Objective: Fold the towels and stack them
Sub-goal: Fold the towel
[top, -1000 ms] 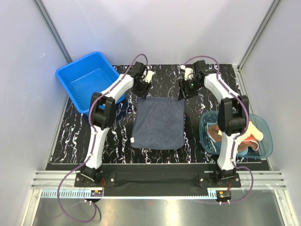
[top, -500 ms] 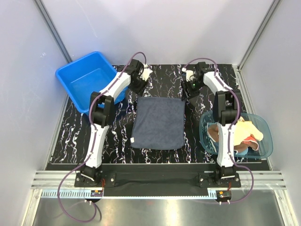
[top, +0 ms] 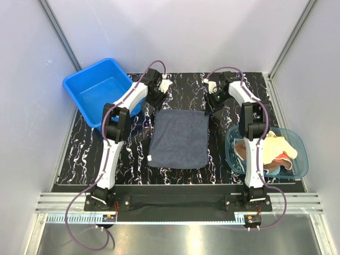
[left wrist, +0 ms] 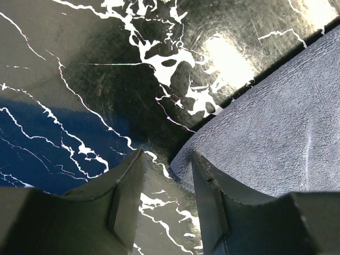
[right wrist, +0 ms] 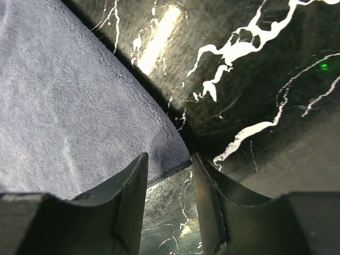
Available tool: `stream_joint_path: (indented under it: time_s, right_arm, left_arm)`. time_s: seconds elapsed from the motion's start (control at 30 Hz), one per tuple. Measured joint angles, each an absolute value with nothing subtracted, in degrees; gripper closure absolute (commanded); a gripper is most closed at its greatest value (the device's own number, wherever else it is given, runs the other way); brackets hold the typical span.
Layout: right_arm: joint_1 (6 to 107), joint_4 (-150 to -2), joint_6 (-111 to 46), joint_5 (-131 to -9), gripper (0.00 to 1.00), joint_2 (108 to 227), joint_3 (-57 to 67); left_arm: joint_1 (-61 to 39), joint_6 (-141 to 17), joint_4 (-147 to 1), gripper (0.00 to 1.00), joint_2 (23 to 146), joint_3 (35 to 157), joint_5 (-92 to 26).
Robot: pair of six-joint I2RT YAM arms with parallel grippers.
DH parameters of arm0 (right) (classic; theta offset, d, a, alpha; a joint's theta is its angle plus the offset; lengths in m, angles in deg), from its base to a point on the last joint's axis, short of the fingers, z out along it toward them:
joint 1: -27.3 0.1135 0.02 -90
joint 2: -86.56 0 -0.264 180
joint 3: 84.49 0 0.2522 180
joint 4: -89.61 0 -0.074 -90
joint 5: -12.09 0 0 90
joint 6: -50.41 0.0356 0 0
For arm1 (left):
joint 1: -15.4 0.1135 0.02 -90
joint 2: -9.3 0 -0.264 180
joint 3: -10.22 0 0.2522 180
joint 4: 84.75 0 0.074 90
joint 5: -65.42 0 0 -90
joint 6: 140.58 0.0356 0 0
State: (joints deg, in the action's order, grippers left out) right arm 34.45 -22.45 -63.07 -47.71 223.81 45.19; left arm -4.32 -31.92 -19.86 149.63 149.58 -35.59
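Both apart, left claw (left wrist: 166,158) and right claw (right wrist: 170,158), astride corners of one navy towel (top: 179,139)

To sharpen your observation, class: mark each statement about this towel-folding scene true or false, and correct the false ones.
1. The dark towel lies spread flat on the table. True.
2. The blue tub holds towels. False: no towel shows in it.
3. The teal bowl holds crumpled towels. True.
4. The left arm's fingers stand apart around a far corner of the dark towel. True.
5. The right arm's fingers hang over the teal bowl. False: they straddle the dark towel's other far corner.
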Motion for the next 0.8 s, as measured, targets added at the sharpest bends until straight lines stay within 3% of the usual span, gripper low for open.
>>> stream_joint_path:
  time_s: [0.5,0.8]
  right_arm:
    - [34.1,-20.9,-64.8,-46.7,0.57,224.4,45.4]
    - [33.3,-20.0,-65.3,-45.5,0.62,226.5,48.9]
  left_arm:
    - [-4.4,-30.6,-17.9,0.52,149.7,149.6,-37.4]
    - [-4.4,-29.6,-17.3,0.66,150.5,150.0,-37.0]
